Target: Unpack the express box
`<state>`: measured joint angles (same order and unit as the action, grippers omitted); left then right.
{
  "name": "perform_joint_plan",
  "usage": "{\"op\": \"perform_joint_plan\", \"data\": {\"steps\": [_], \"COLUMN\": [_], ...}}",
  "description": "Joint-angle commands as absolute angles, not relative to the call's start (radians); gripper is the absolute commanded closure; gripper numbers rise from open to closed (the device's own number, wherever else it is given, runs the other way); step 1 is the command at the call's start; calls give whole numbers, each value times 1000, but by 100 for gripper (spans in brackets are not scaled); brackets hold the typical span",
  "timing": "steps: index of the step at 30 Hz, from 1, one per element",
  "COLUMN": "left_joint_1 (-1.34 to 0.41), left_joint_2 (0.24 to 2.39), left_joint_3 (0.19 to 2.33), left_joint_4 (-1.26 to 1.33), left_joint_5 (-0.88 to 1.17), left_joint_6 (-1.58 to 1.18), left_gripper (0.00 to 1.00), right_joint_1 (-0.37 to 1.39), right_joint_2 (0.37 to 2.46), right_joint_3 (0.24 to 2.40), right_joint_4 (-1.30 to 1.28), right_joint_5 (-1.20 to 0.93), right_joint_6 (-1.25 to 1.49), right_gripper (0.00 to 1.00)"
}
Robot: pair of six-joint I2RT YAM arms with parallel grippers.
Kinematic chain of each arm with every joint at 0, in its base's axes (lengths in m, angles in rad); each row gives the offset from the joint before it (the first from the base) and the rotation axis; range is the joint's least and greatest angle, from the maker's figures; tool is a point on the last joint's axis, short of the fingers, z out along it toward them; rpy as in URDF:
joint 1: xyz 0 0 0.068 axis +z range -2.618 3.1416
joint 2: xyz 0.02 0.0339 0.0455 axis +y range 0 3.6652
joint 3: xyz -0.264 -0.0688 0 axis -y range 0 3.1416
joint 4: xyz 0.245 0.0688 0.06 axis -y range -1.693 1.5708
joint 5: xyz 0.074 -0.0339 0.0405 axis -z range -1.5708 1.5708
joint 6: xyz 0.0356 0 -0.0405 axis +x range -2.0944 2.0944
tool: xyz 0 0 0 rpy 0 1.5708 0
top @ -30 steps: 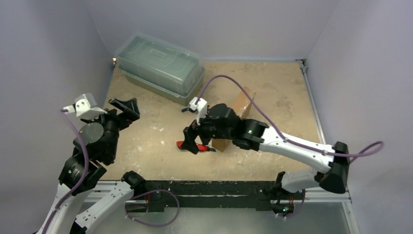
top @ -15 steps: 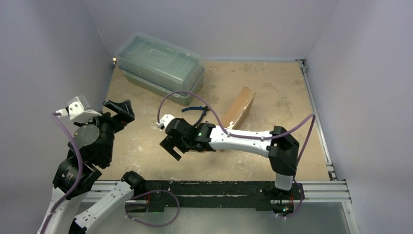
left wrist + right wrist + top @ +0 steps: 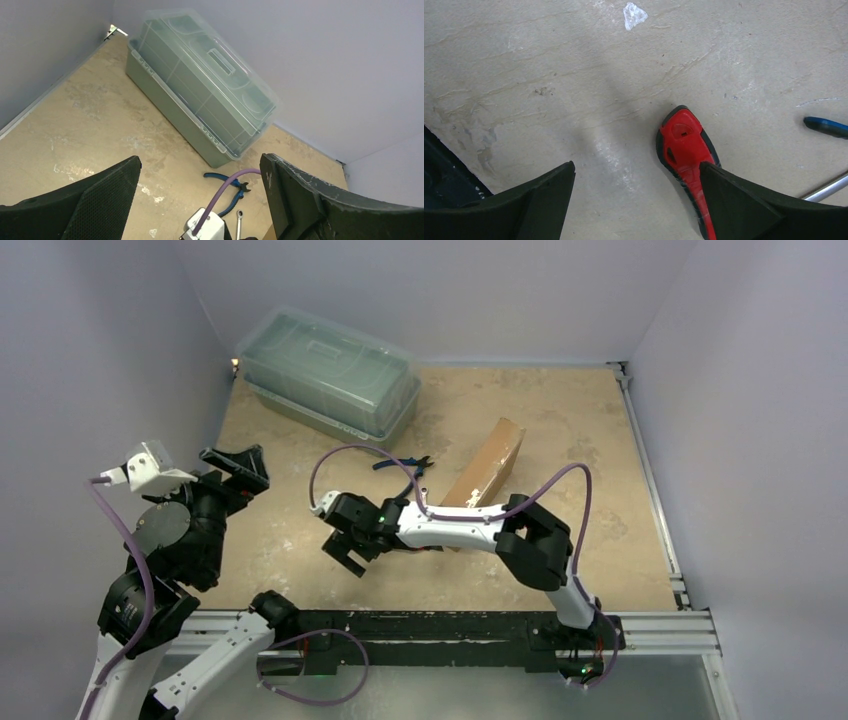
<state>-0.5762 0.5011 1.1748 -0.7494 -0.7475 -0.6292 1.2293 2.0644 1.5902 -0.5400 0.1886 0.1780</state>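
The tan table (image 3: pixel 580 440) is filling the middle of the top view. The translucent grey-green lidded container (image 3: pixel 328 383) is sitting at its upper left, with the lid on. The right arm (image 3: pixel 470 525) is reaching leftward across the centre, and its purple cable is looping over it.

The express box (image 3: pixel 487 475) is lying at an angle just right of centre. Its near end is disappearing behind the right arm, so I cannot tell how its flap is standing.

The left gripper (image 3: pixel 235 465) is hanging over the left edge with its fingers spread wide and nothing between them. The right gripper (image 3: pixel 345 552) is pointing down at bare table left of centre, with its fingers also apart and empty.

Blue-handled pliers (image 3: pixel 400 465) are lying between the container and the box.

In the right wrist view, a red-and-black tool handle (image 3: pixel 684 145) is lying beside the right-hand finger (image 3: pixel 739 205), which is covering its lower part. A thin silver rod (image 3: pixel 830 186) is running off the lower right edge, too cut off to identify.
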Motion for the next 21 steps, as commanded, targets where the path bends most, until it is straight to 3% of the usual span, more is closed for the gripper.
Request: {"op": "perform_joint_plan", "data": {"steps": [1, 9, 17, 21], "left_joint_1": [-575, -575, -574, -575], "left_joint_2": [491, 526, 535, 534], "left_joint_3": [1192, 1162, 1140, 1143], "left_joint_4": [-753, -739, -723, -727], "left_joint_5": [-733, -689, -667, -664], "left_joint_6": [-640, -645, -651, -651], "left_gripper": [10, 10, 10, 10], "right_joint_1": [1192, 1128, 1124, 1124], "right_joint_2": [2038, 2063, 2062, 2047], "right_joint_3": [1614, 1596, 1545, 1498], "right_joint_4": [-471, -469, -427, -390], "right_joint_5": [136, 66, 42, 35], "right_joint_6": [169, 117, 86, 69], "right_gripper": [2, 3, 18, 19]}}
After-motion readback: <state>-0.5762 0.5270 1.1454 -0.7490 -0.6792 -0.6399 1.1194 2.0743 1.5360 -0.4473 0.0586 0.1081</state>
